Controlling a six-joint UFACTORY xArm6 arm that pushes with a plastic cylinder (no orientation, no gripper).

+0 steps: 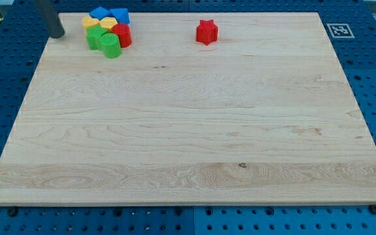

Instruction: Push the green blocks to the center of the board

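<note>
Two green blocks sit in a cluster at the view's top left: a green round block (111, 46) and a green block (96, 38) just left of it, shape unclear. Touching them are a red block (123, 34), two yellow blocks (91, 23) (107, 25) and two blue blocks (99, 13) (119, 15). My tip (57, 34) rests near the board's top left corner, to the left of the cluster and apart from it.
A red star-shaped block (207, 31) stands alone near the view's top, right of the cluster. The wooden board (188, 130) lies on a blue perforated table. A black-and-white marker (339, 30) sits past the board's top right corner.
</note>
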